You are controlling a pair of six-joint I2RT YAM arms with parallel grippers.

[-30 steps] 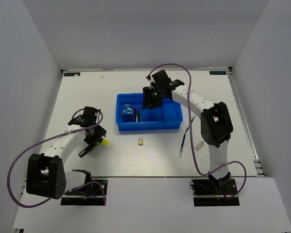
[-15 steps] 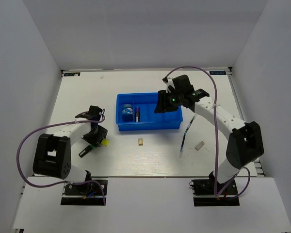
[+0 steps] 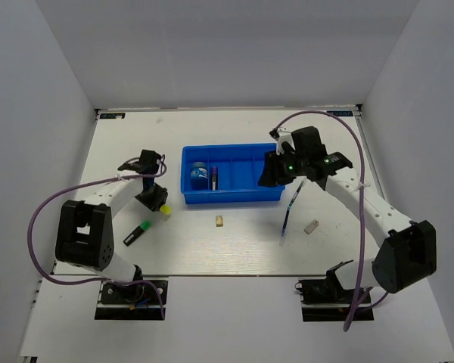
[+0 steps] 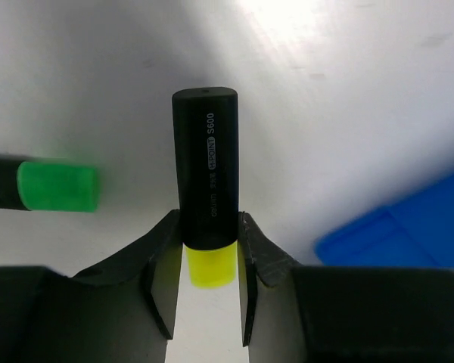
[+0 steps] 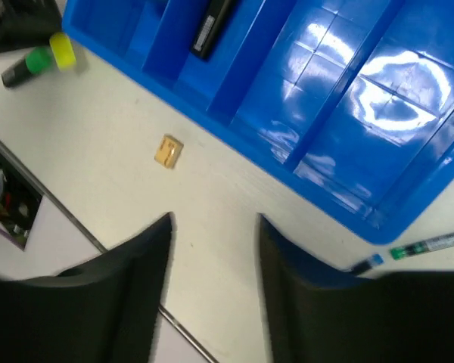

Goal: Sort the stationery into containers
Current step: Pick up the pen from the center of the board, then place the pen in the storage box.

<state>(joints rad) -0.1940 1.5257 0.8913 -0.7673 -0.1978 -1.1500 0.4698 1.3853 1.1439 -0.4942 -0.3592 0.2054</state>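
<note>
Here the left pincer (image 4: pixel 206 231) is clamped on a yellow-capped marker (image 4: pixel 205 151) near its cap, left of the tray (image 3: pixel 234 198), with the barrel pointing forward, likely to drop in lengthwise. A green marker (image 3: pixel 138 232) lies on the bench (image 3: pixel 212 249). The right pincer (image 5: pixel 213 242), fingers apart and empty, hovers by the tray's corner near the pen (image 3: pixel 289 215), probably its next pick.

I see a white table (image 3: pixel 212 249) with pale grey walls (image 3: pixel 227 53) on three sides. A thin metal strip (image 3: pixel 384 197) runs down the table's right edge. At the far right corner sits a small blue sticker (image 3: pixel 340 113), and at the far left corner a small dark one (image 3: pixel 113 116).
</note>
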